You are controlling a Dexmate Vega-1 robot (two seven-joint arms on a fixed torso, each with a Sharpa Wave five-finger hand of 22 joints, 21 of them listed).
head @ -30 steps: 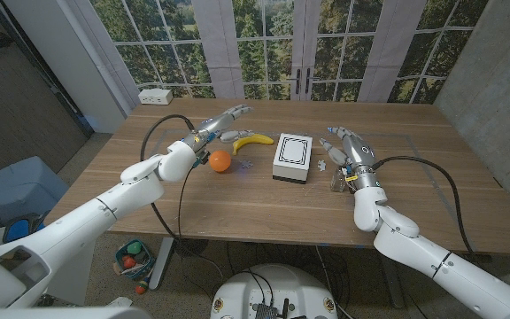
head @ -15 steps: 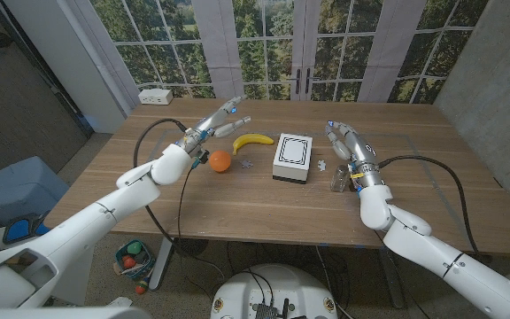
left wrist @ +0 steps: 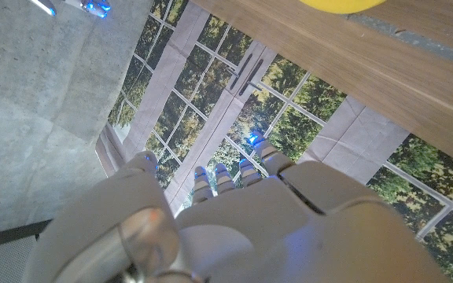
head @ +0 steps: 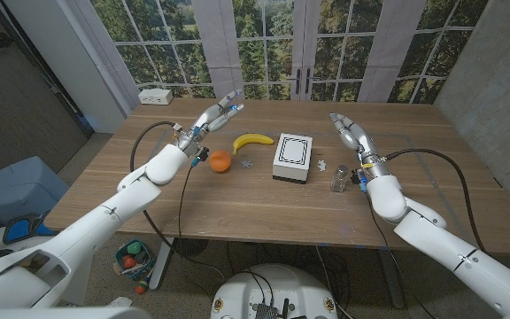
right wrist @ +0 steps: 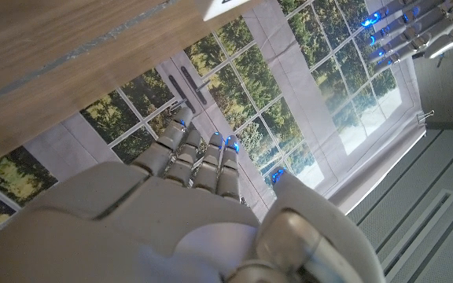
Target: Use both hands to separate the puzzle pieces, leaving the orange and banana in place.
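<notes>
Above the wooden table point(head: 237, 199), both hands are raised with fingers spread and holding nothing: the left hand point(head: 212, 120) hovers beyond the orange point(head: 220, 160) and banana point(head: 252, 141), the right hand point(head: 351, 137) beyond a small glass jar point(head: 338, 181). Two puzzle pieces lie well apart, the grey piece point(head: 247, 163) just beside the orange, the white piece point(head: 322, 165) between the white box point(head: 292, 158) and the right fingers. They look thin, light and stiff (probably hard to lift off wood), best pinched at the edges.

Table point(head: 237, 199): matt wood, visible grain. Banana point(head: 252, 140), orange point(head: 220, 160): smooth skin. White box point(head: 293, 158): smooth.
</notes>
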